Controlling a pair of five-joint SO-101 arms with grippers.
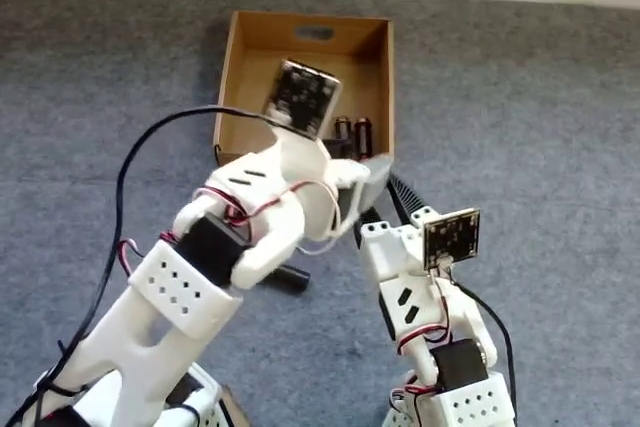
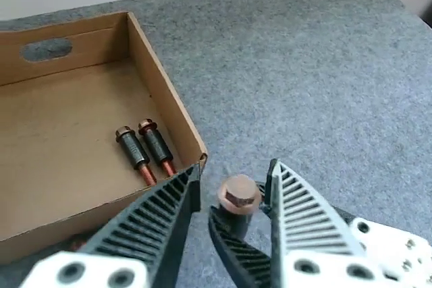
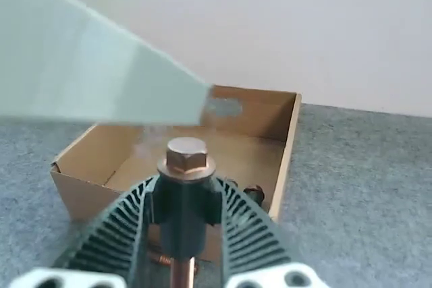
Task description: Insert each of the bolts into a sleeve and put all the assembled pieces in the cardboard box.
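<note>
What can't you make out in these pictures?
High view: the left arm covers part of a dark sleeve on the carpet; whether a bolt sits in it is unclear.
Right wrist view: a blurred pale shape hides a far corner of the box; the right gripper hides most of the pieces inside.
Left wrist view: a dark finger covers most of the held bolt below its head.

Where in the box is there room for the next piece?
The cardboard box floor is bare from its handle-hole wall across to the two assembled pieces. Crowded: outside the corner by those pieces, where the left claw and right claw meet around a bolt.
</note>
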